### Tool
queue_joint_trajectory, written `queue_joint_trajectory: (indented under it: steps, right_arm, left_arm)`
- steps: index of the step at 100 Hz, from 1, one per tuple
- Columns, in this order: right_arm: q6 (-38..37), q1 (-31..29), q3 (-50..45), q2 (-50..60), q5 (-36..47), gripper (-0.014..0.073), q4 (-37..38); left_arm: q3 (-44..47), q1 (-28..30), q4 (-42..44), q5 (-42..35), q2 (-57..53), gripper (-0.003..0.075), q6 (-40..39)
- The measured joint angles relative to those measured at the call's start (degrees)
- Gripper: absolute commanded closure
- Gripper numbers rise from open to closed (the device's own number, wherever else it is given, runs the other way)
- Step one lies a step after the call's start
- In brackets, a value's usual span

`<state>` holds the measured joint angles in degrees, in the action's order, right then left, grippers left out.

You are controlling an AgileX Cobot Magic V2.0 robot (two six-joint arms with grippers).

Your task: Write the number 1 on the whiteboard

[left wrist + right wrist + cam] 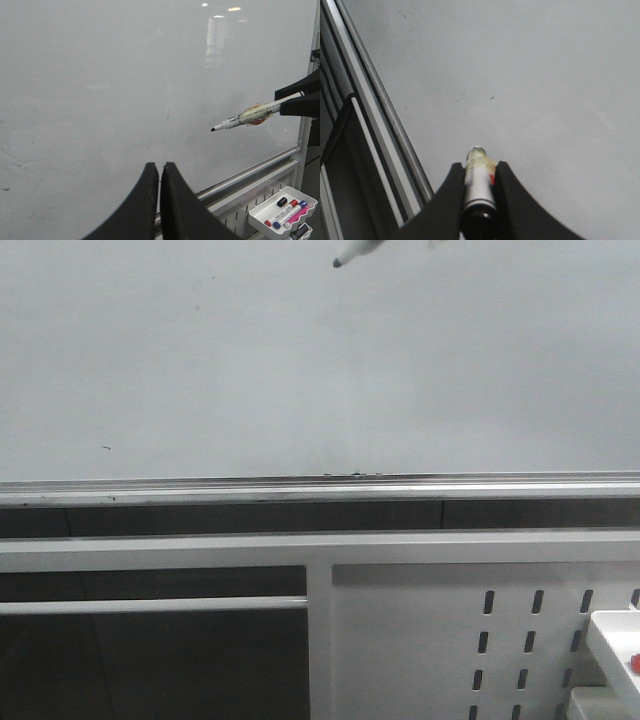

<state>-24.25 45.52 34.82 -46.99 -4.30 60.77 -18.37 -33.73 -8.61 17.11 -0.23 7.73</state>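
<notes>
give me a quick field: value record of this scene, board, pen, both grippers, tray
whiteboard: no number 1 stroke visible, only faint specks
rail: silver, along the board's lower edge
marker: white, black tip, cap off, tip pointing toward the board; contact cannot be told
right gripper: shut on the marker
left gripper: shut, holding nothing, pointing at the board
tray: below the rail, holds several capped markers
slotted panel: white, under the board
task state: stroke not yet drawn

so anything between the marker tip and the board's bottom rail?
Nothing: front view shows bare whiteboard between marker tip and rail.
</notes>
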Motion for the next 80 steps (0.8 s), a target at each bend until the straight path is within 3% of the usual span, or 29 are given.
queue_joint_trajectory:
  steps: [29, 53, 80]
  right_arm:
    - [-0.63, 0.00, 2.41, -2.24, -0.14, 0.0659, 3.17]
    - [-9.08, 0.00, 2.79, -1.69, 2.74, 0.0660, 3.17]
    - [-13.14, 0.00, 2.82, 0.34, 4.63, 0.0663, 1.11]
  left_arm:
    - [0.00, 0.00, 0.00, 0.00, 0.00, 0.0740, 0.00]
    - [0.00, 0.00, -0.09, 0.00, 0.00, 0.0740, 0.00]
    - [0.00, 0.00, -0.09, 0.00, 0.00, 0.0740, 0.00]
